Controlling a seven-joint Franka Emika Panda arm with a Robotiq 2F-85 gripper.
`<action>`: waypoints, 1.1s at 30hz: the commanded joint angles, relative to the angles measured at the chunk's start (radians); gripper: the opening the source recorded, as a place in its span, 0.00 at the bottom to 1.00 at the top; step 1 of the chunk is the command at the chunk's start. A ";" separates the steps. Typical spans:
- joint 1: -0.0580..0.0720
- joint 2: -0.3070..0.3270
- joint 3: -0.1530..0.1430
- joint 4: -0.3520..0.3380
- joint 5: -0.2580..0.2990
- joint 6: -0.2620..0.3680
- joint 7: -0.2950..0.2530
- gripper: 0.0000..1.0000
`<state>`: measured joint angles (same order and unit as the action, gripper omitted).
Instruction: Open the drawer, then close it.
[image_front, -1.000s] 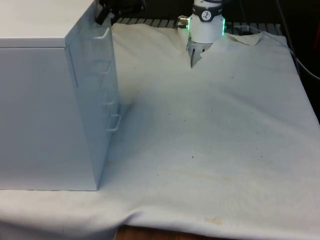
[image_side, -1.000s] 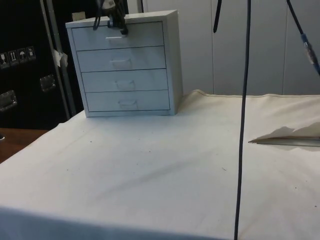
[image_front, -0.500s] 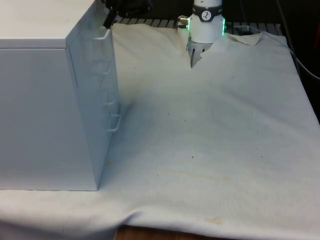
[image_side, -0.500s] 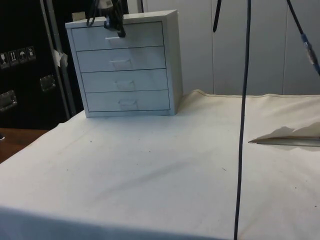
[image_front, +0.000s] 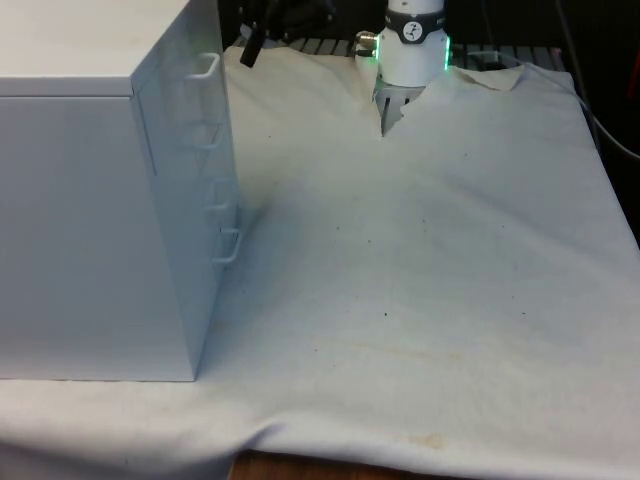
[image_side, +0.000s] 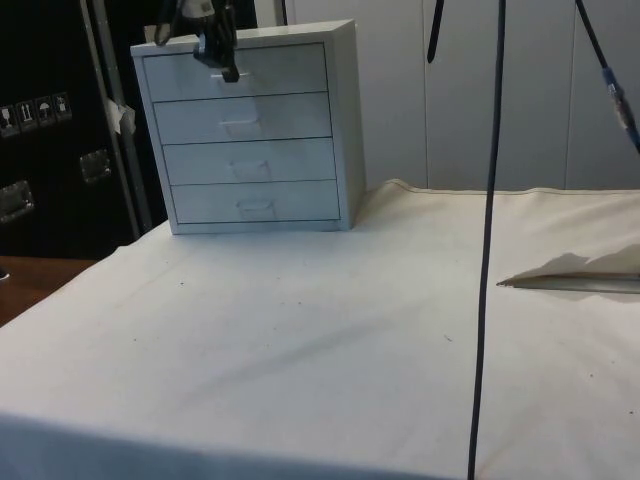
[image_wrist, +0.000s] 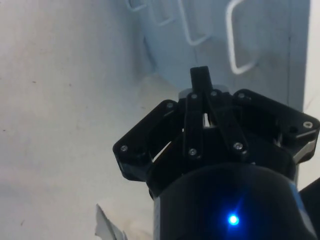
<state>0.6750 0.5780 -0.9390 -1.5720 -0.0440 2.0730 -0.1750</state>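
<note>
A white chest (image_front: 90, 220) of several drawers stands at the front view's left, its front (image_side: 250, 160) facing the side camera. All drawers look flush with the front. The top drawer (image_side: 285, 70) has a thin wire handle (image_front: 208, 66). My gripper (image_front: 249, 50) hangs level with that handle, a short way out from the drawer front and apart from it. In the side view the gripper (image_side: 228, 70) overlaps the top drawer's handle area. The wrist view has the fingers (image_wrist: 200, 76) pressed together, shut on nothing, with the handle (image_wrist: 240, 47) beyond them.
A white cloth (image_front: 430, 260) covers the table, with a raised fold (image_side: 570, 282) at the side view's right. A black cable (image_side: 487, 250) hangs in front of the side camera. A second robot arm's tool with a pointed metal tip is at the far end.
My gripper has drawn back from the top drawer's handle towards the front view's right. The top drawer looks flush throughout.
</note>
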 joint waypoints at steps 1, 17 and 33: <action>0.002 -0.007 0.004 -0.002 0.010 -0.004 0.001 0.00; 0.039 -0.004 0.004 0.001 0.089 -0.006 0.013 0.00; 0.070 0.021 0.051 0.029 0.109 -0.020 0.090 0.00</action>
<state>0.7430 0.5960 -0.8890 -1.5470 0.0610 2.0620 -0.0880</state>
